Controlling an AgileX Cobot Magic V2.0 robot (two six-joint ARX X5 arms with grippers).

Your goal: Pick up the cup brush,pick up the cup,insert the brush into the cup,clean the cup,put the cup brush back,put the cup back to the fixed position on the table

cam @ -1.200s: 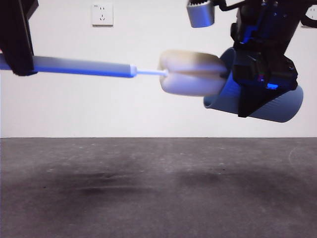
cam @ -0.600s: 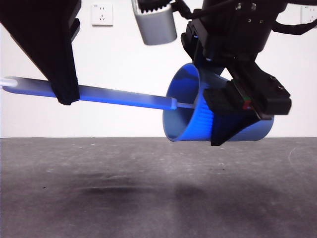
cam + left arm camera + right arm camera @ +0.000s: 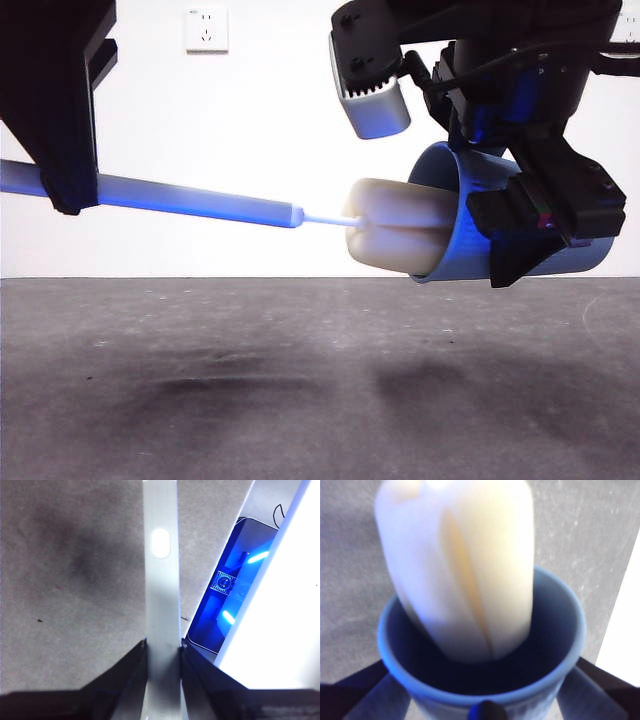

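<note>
A bare lab-like test room: plain white wall (image 3: 250,150), wall socket (image 3: 206,29), dark grey table (image 3: 300,380).

The blue ribbed cup (image 3: 470,215) hangs on its side above the dark grey table (image 3: 300,380), mouth turned toward the cup brush (image 3: 230,205), whose long grey handle runs nearly level and whose cream-yellow sponge head sits partway inside the rim, half showing.

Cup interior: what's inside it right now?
The cup brush's cream sponge head sits partly inside the blue cup, most of it sticking out past the rim. The cup's bottom is dark and covered, so cannot be seen.
</note>
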